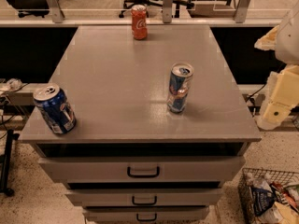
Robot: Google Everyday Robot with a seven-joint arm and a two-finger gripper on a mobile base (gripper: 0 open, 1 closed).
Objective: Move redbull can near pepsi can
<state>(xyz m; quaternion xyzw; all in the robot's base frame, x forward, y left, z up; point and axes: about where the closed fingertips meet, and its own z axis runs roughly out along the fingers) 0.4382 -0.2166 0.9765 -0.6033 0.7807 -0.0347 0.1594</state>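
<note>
The redbull can (pixel 179 87) stands upright on the grey cabinet top (pixel 117 78), right of the middle; it is slim, blue and silver with red marks. The pepsi can (pixel 54 108) is wider and dark blue, and stands at the front left corner. The two cans are far apart. My gripper (pixel 276 104) shows as pale yellow-white arm parts at the right edge of the view, beyond the right side of the top and off to the right of the redbull can. It touches no can.
A red Coca-Cola can (pixel 139 22) stands at the far edge of the top. Drawers (pixel 142 171) with dark handles sit below the front edge. A wire basket (pixel 271 195) of packets is on the floor at the lower right. Office chairs stand behind a rail.
</note>
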